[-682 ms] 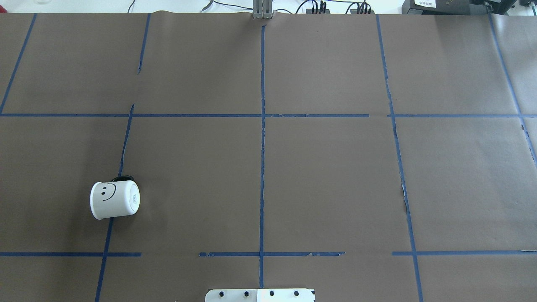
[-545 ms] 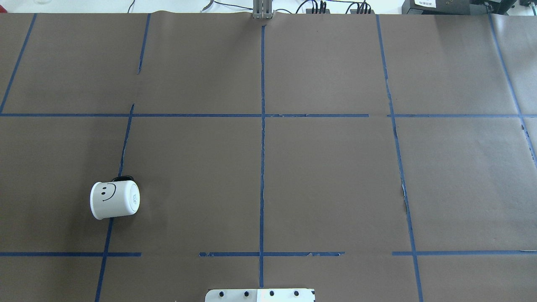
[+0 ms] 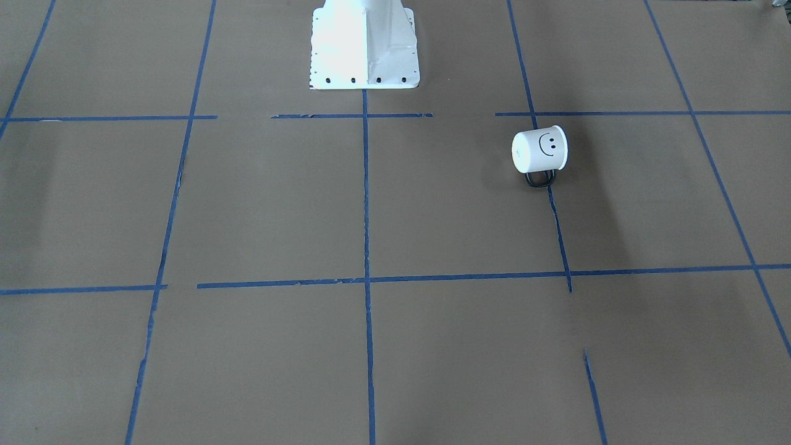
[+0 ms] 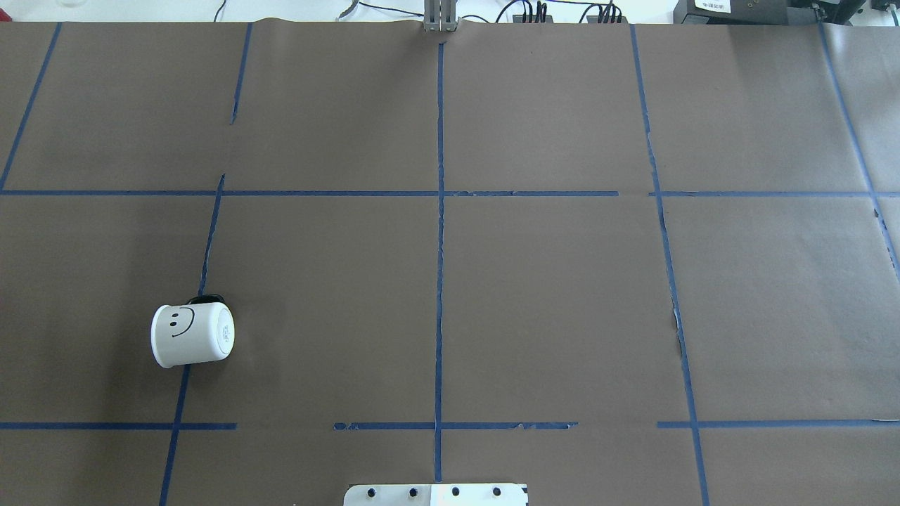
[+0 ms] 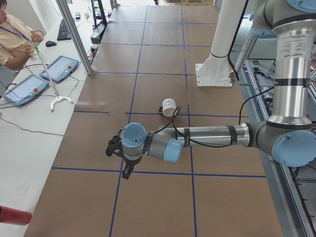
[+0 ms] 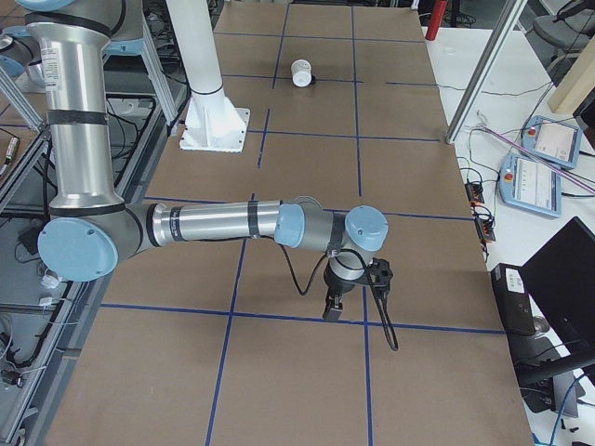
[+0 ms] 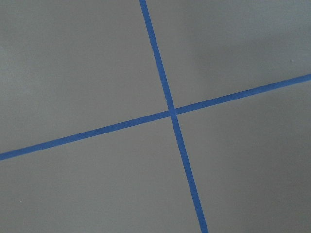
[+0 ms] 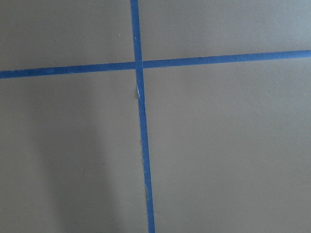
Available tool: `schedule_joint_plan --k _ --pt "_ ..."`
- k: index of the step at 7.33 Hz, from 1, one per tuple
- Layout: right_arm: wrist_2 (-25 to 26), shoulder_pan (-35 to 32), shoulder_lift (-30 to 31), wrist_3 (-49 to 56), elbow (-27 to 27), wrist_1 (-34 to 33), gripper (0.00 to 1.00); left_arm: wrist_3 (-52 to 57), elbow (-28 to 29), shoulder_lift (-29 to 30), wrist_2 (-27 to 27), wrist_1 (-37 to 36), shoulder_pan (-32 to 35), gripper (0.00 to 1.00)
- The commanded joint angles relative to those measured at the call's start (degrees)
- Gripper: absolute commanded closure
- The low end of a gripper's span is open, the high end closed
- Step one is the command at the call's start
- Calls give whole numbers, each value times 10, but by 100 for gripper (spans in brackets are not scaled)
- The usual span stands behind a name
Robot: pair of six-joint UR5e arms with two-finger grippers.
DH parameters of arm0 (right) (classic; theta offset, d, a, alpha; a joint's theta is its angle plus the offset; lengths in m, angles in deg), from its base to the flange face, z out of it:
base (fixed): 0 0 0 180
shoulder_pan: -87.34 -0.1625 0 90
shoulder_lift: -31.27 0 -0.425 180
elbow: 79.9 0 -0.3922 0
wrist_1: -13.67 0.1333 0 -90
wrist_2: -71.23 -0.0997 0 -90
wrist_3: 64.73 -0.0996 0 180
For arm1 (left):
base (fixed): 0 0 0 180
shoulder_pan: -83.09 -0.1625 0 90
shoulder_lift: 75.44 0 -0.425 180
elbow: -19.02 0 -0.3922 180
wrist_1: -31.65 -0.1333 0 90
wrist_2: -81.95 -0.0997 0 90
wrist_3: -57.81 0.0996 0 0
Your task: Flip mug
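White smiley mug (image 4: 191,336) lying on its side on the brown-papered bench (image 4: 548,295), over a blue tape line (image 4: 209,246), well apart from the left jaws, farther still from the right jaws, both sets hanging low over bare bench, apart or together I cannot tell

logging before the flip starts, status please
Left gripper, right gripper: pointing down, open or shut unclear. Smiley-face mug lying on its side, far from both, untouched. No obstacle seen near it.
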Motion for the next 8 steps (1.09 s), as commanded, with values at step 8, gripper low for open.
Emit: schedule_joint_plan --k 8 --pt "0 0 -1 0 0 0 0 -869 -174 -108 -249 326 -417 0"
